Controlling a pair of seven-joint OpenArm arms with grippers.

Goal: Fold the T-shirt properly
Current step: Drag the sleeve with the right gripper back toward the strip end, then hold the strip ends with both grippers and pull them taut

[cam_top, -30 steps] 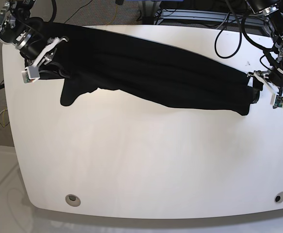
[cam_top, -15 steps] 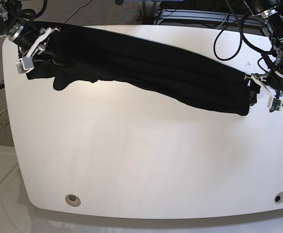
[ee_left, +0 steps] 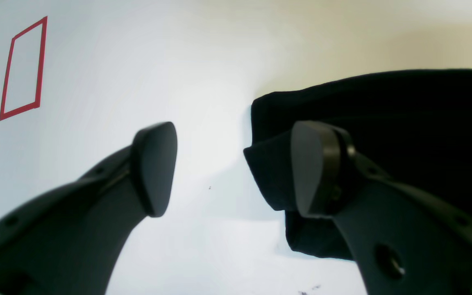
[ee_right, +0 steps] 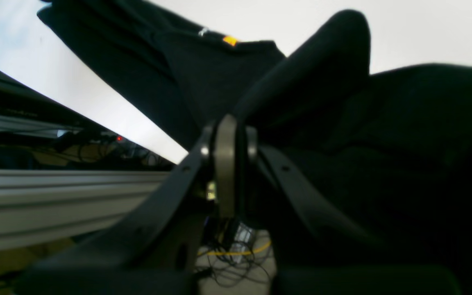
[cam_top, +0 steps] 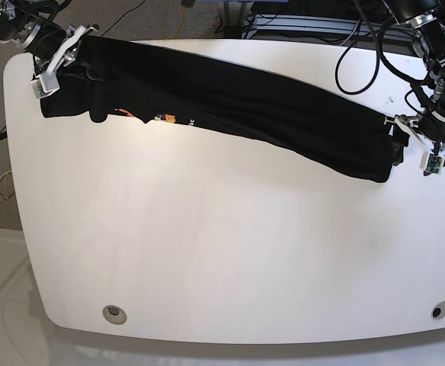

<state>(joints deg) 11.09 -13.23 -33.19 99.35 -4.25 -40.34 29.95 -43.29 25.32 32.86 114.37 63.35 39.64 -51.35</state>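
Stretching across the table [cam_top: 207, 252], the T-shirt [cam_top: 230, 107] (right end effector [cam_top: 55, 65] clamping it).

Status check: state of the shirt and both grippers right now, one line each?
Black cloth T-shirt: stretched in a long band across the far side of the white table, not yet folded, orange-and-white print showing.
Right gripper: shut on the T-shirt.
Left gripper: open, holding nothing, at the shirt's other end.

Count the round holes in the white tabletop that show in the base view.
2. One round hole sits near the table's front edge on the view's left; the other sits near the front right corner. The T-shirt may hide more.
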